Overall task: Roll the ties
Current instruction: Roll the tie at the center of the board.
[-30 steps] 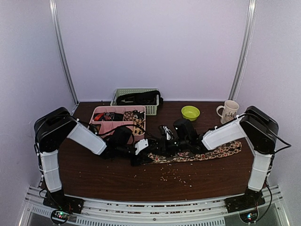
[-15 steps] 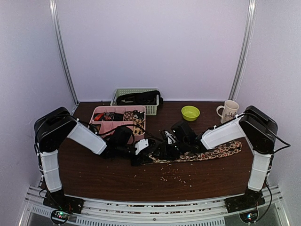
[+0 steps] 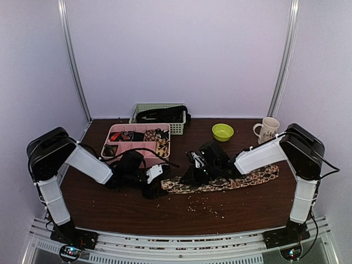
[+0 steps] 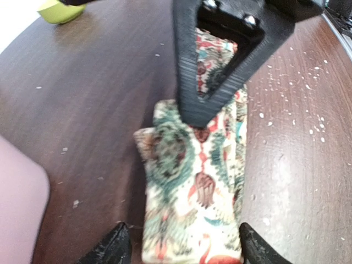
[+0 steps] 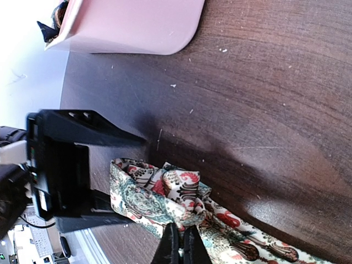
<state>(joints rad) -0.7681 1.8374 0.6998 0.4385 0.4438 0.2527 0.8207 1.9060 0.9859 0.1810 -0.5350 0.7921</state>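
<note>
Back swings the left arm [image 3: 91, 165], shoulder and all drifting out to the left, and the left jaws have sprung apart while the right jaws have snapped together. The tie [image 3: 247, 177] has slid a touch leftward along the worktop [image 3: 110, 212] with them. Now the right jaws are clenched on the folded, bunched-up end of the tie [image 5: 165, 192], pinching it from above right where the fabric doubles over. The left jaws stand released, just off that same end. From the left wrist, their two tips frame the tie [image 4: 192, 192] on either side, with the printed strip running straight away from them, though I cannot tell whether they brush the cloth. The tie's long axis lies left to right across the worktop. Its bunched end sits at the left between the two arms, and its flat tail trails off to the right beneath the right arm [image 3: 258, 157]. So any rolling looks bound to travel rightward along that line. Both arms are on the spot, but the right has the hold. It reaches down and leftward from a high elbow, while the left lies low, its forearm stretched rightward toward the fold.
</note>
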